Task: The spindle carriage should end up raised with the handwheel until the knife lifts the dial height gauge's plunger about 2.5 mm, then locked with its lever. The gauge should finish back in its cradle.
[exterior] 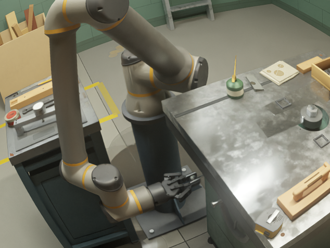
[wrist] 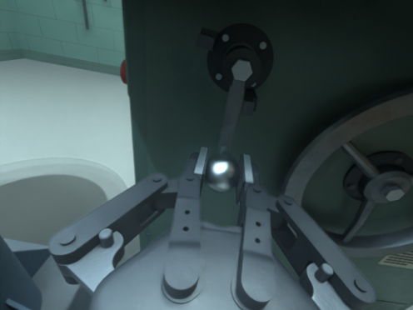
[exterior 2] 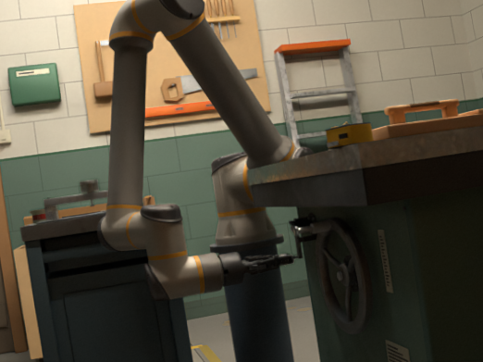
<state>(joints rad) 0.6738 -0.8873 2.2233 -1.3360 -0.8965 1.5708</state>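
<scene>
The lock lever (wrist: pixel 231 112) hangs down from its black hub on the green machine side, just left of the spoked handwheel (wrist: pixel 366 183) (exterior 2: pixel 340 273). Low beside the machine, under the table's overhang, my gripper (wrist: pixel 221 166) (exterior: pixel 190 181) (exterior 2: pixel 284 258) is closed on the lever's shiny ball knob (wrist: pixel 220 171). The dial height gauge (exterior: pixel 28 113) rests on the grey side cabinet to the left, far from the gripper. The spindle (exterior: pixel 311 114) stands in the round opening of the steel table top.
Behind the work a step ladder (exterior 2: pixel 319 90) and a tool board (exterior 2: pixel 171 58) stand against the tiled wall. On the table top sit a green oil can (exterior: pixel 234 88), a tape measure (exterior: pixel 269 223) and a wooden push block (exterior: pixel 306 191). My own pedestal (exterior: pixel 156 149) stands close by the gripper.
</scene>
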